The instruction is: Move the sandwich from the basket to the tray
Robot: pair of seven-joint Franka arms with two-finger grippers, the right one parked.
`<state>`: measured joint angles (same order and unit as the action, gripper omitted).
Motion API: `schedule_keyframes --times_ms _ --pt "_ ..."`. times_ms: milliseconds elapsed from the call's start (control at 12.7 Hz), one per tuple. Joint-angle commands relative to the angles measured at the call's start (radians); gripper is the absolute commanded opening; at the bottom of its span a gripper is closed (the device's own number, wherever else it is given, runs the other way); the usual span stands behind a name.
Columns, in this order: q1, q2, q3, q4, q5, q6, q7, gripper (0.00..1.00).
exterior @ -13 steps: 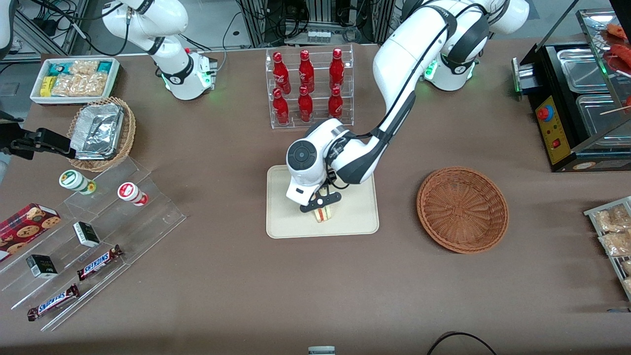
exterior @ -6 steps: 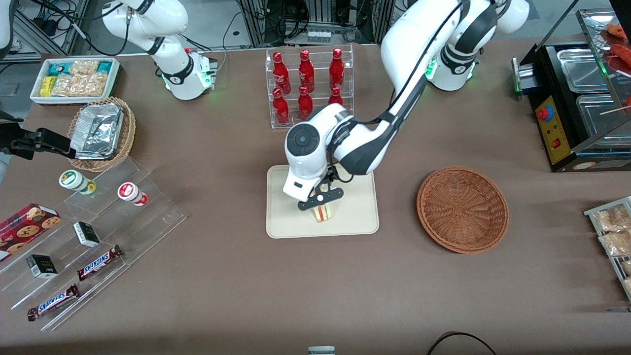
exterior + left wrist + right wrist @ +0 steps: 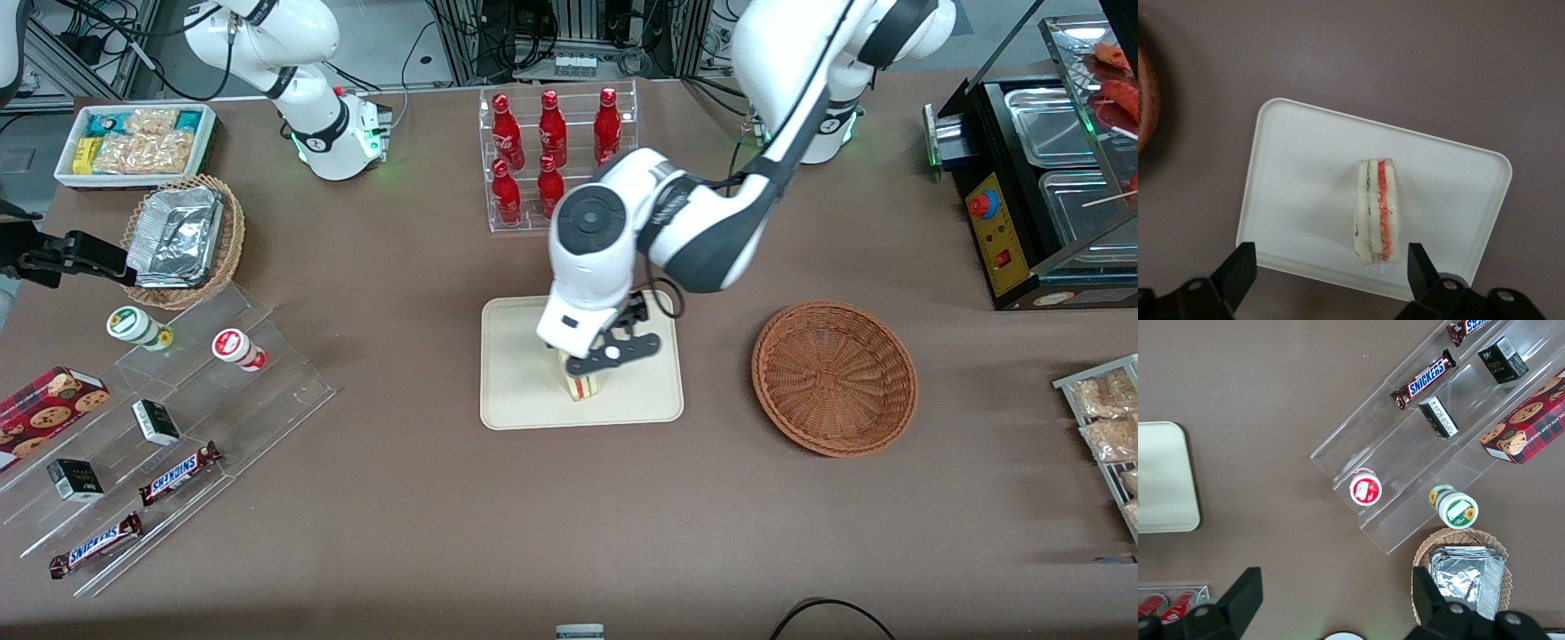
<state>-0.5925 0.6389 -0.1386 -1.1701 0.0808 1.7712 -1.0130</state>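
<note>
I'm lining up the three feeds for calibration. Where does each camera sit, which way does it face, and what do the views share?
Front view: high above the table, looking down; both white arms show, the working arm's gripper over the cream rectangular tray.
Left wrist view: on the working arm, looking straight down at the layered triangular sandwich on the tray; black open fingertips show.
Right wrist view: on the parked arm, looking down at the clear stepped snack shelf; its own fingers show.
Shared: all three views show the tray.

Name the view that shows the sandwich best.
Left wrist view: the sandwich lies fully visible on the tray, below the open tool. In the front view the arm partly covers it. Right wrist view omits it.
</note>
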Motion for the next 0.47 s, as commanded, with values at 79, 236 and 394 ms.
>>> schedule_keyframes --times_ms 79,236,394 --pt "0.152 -0.198 -0.009 -0.199 -0.052 -0.054 0.201 1.00" --pt "0.226 -0.258 -0.006 -0.273 -0.049 -0.088 0.299 1.00" --pt "0.310 -0.320 -0.006 -0.348 -0.050 -0.081 0.455 1.00"
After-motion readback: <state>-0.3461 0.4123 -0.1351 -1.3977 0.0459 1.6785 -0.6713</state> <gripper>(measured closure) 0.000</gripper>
